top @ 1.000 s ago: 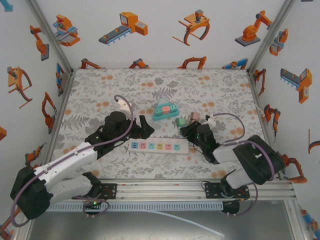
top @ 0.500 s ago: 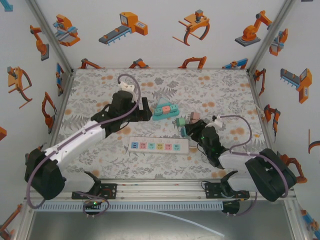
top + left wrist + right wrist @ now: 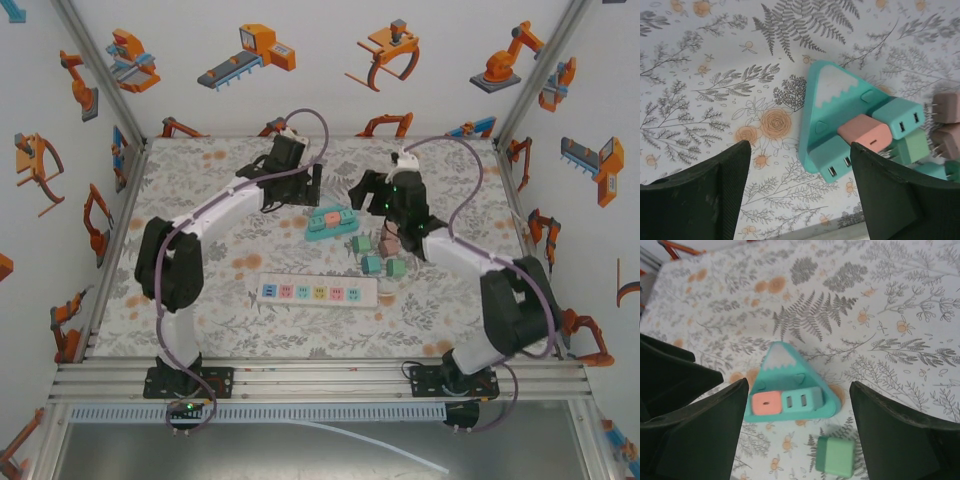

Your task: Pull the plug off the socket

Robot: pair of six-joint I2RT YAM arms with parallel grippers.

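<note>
The teal triangular socket (image 3: 330, 220) with a white mountain top lies at the table's middle back. In the left wrist view the socket (image 3: 832, 107) carries a salmon plug (image 3: 865, 134) flanked by teal plugs (image 3: 898, 117). In the right wrist view the socket (image 3: 790, 385) shows the salmon plug (image 3: 766, 403) beside a teal plug (image 3: 802, 401). My left gripper (image 3: 298, 200) hovers at the socket's far left, open (image 3: 799, 145), with nothing between its fingers. My right gripper (image 3: 366, 200) hovers at its far right, open (image 3: 799, 384) and empty above the socket.
Several loose plugs (image 3: 380, 252) lie right of the socket, among them a green one (image 3: 835, 455) and pink ones (image 3: 946, 107). A white power strip (image 3: 317, 292) lies nearer the arm bases. Patterned walls close in the table on three sides.
Both arms have swung from beside the power strip to the far side, over the triangular socket. The right gripper's jaws have opened wider.
</note>
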